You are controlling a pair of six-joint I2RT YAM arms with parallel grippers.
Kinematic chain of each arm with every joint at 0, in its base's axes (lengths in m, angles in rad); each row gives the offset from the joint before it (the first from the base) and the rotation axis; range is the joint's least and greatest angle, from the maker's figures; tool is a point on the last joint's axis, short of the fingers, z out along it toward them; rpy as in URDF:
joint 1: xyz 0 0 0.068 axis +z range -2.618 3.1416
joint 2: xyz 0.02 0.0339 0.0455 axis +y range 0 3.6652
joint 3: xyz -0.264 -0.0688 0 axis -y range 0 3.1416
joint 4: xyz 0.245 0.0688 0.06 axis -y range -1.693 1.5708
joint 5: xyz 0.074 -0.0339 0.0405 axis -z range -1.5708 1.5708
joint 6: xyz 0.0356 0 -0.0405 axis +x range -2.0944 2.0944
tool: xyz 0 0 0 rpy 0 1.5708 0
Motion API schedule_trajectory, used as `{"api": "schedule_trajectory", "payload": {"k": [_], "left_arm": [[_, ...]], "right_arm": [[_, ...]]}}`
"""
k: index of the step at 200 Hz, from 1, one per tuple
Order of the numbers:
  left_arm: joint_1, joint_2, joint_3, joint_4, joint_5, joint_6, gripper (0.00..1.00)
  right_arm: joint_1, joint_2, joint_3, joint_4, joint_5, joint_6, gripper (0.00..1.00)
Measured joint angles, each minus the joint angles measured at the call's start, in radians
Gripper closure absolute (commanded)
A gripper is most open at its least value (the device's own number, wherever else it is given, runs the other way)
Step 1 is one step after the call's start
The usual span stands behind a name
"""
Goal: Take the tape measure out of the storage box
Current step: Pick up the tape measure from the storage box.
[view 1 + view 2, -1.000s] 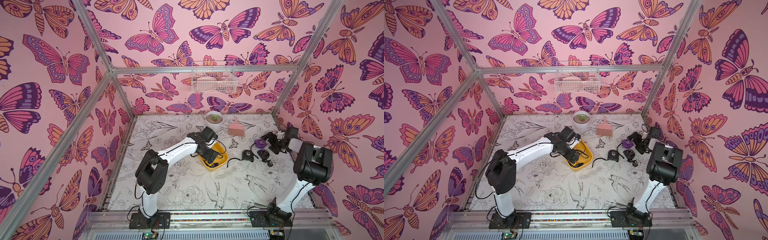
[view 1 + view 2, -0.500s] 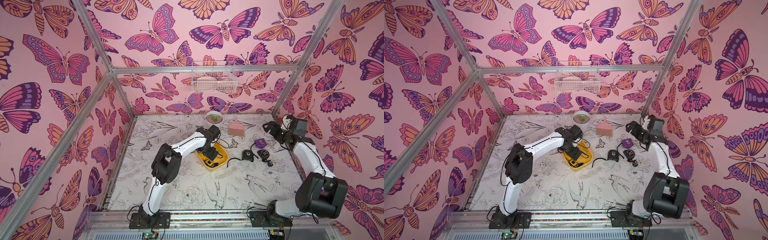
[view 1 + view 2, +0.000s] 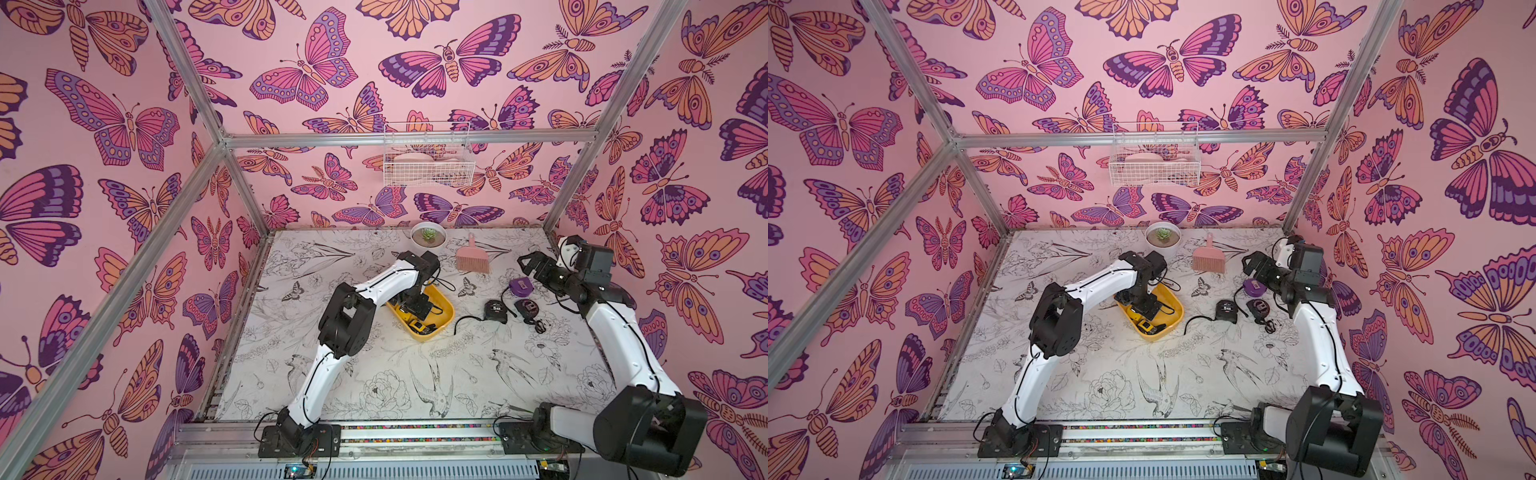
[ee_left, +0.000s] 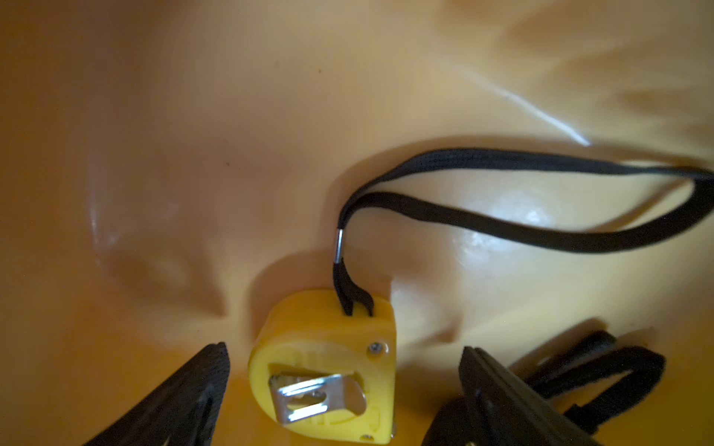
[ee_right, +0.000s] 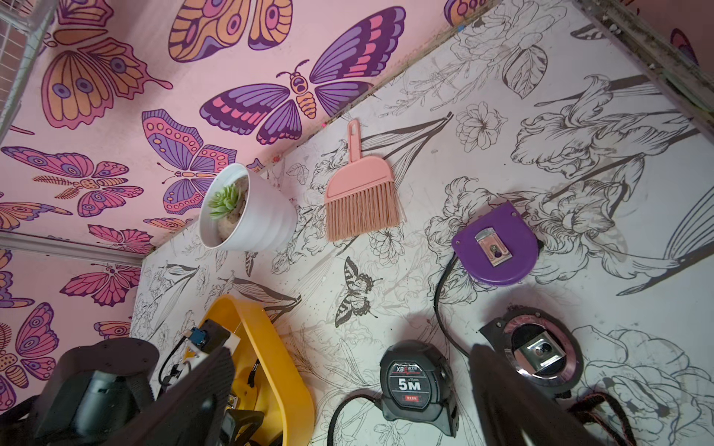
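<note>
Left gripper (image 4: 344, 349) of mine hung open inside the storage box (image 4: 193, 154), one finger on either side of the yellow tape measure (image 4: 309, 336), neither touching it. That tape measure lay on the box floor with its metal clip facing up and its black strap (image 4: 502, 224) looping away. Right gripper (image 5: 351, 349) was open too, raised over the table (image 5: 579, 116) near a purple tape measure (image 5: 494, 247), a black tape measure (image 5: 415, 382) and a round black tape measure (image 5: 541, 347), all outside the box.
</note>
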Motion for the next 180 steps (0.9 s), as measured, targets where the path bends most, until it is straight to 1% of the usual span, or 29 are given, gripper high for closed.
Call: {"api": "schedule_trajectory", "payload": {"k": [7, 22, 69, 87, 101, 120, 142, 169, 180], "left_arm": [[0.002, 0.008, 0.004, -0.002, 0.002, -0.002, 0.02], [0.008, 0.024, 0.014, -0.008, 0.012, -0.003, 0.08], [0.016, 0.035, 0.038, -0.016, 0.041, -0.011, 0.35], [0.016, 0.035, 0.041, -0.017, 0.041, -0.008, 0.43], [0.016, 0.036, 0.046, -0.019, 0.041, -0.007, 0.47], [0.016, 0.042, 0.072, -0.025, 0.040, -0.009, 0.50], [0.020, 0.063, 0.135, -0.032, 0.031, -0.010, 0.52], [0.034, 0.092, 0.211, -0.029, 0.026, -0.021, 0.52], [0.041, 0.098, 0.224, -0.028, 0.026, -0.024, 0.50]], "right_arm": [[0.000, -0.002, 0.000, 0.000, 0.000, 0.000, 0.01], [0.000, -0.004, 0.000, -0.002, 0.000, 0.000, 0.01], [0.001, -0.017, -0.017, -0.016, 0.002, 0.000, 0.01], [0.002, -0.022, -0.023, -0.022, 0.004, 0.000, 0.01], [0.003, -0.024, -0.023, -0.022, 0.004, 0.000, 0.01], [0.008, -0.026, -0.023, -0.022, 0.004, 0.000, 0.01], [0.013, -0.026, -0.028, -0.021, 0.004, 0.000, 0.01], [0.022, -0.026, -0.041, -0.022, 0.007, 0.000, 0.01], [0.025, -0.027, -0.046, -0.022, 0.008, 0.000, 0.01]]}}
